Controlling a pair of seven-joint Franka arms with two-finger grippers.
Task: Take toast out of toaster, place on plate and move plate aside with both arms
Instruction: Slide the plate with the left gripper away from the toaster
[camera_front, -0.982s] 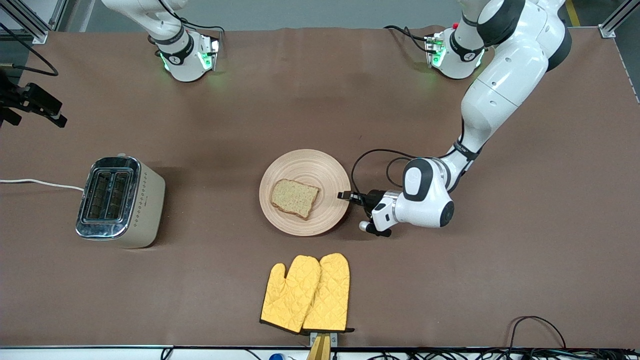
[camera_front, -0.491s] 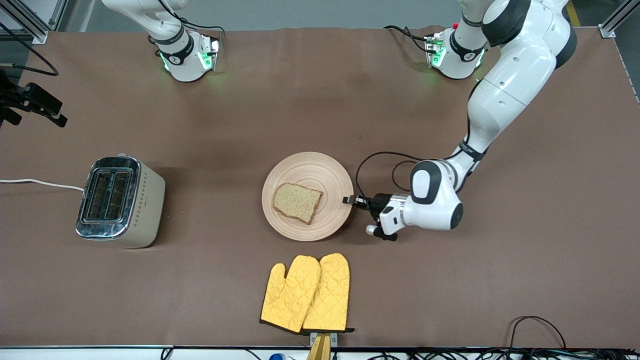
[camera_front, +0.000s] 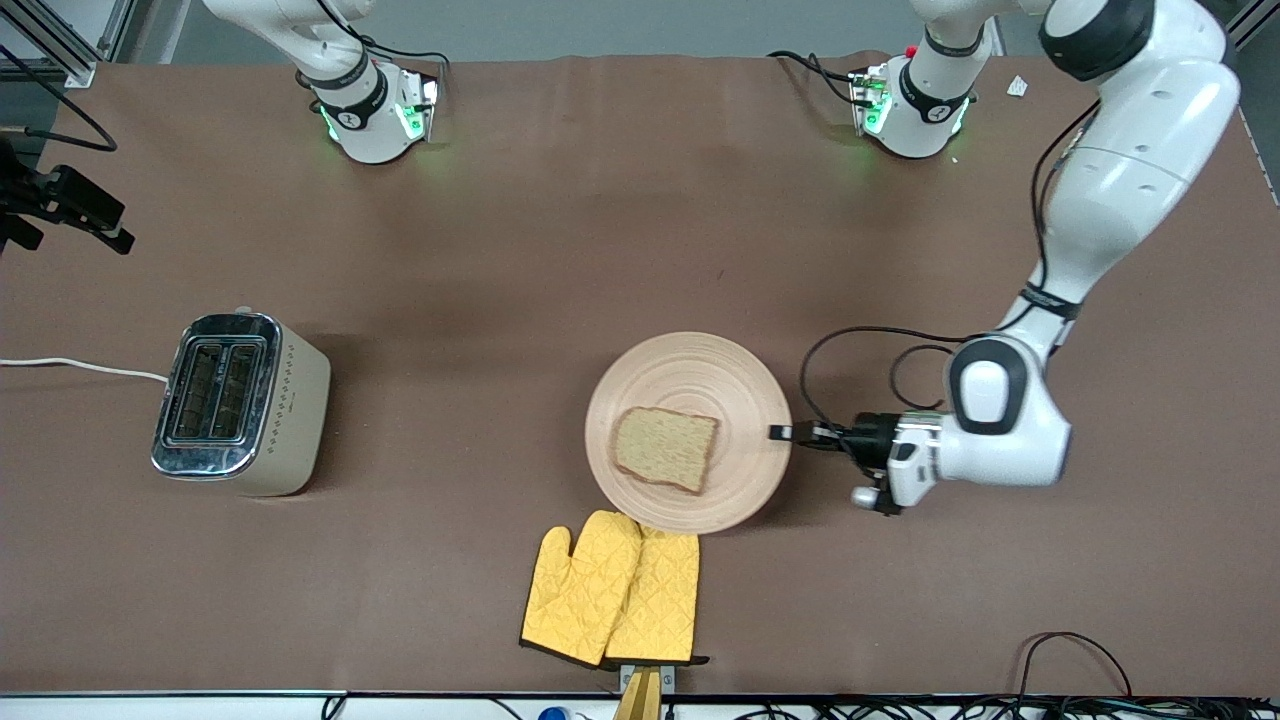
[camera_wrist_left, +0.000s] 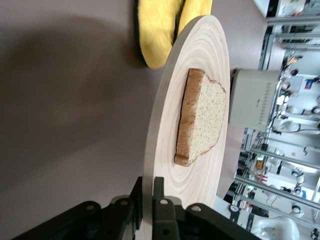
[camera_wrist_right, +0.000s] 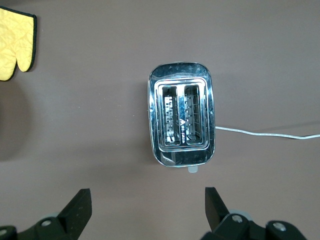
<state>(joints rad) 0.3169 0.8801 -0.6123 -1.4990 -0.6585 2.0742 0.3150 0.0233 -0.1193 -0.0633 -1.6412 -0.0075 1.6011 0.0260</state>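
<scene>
The round pale wooden plate (camera_front: 690, 375) carries the toast (camera_front: 665, 448), a speckled slice lying flat near its middle. My left gripper (camera_front: 780, 433) is shut on the plate's rim at the side toward the left arm's end of the table. In the left wrist view the two black fingers (camera_wrist_left: 161, 192) pinch the thin rim of the plate (camera_wrist_left: 165, 125), with the toast (camera_wrist_left: 202, 117) past them. The plate appears raised off the table, casting a shadow. My right gripper (camera_wrist_right: 146, 200) hangs open over the toaster (camera_wrist_right: 181, 120), holding nothing.
The chrome two-slot toaster (camera_front: 240, 400) stands toward the right arm's end, with its white cord trailing off. A pair of yellow oven mitts (camera_front: 612, 590) lies near the front edge; the plate's near rim overlaps their tips.
My left arm has drawn the plate with the toast toward its own end of the table and closer to the mitts. The right arm has not moved.
</scene>
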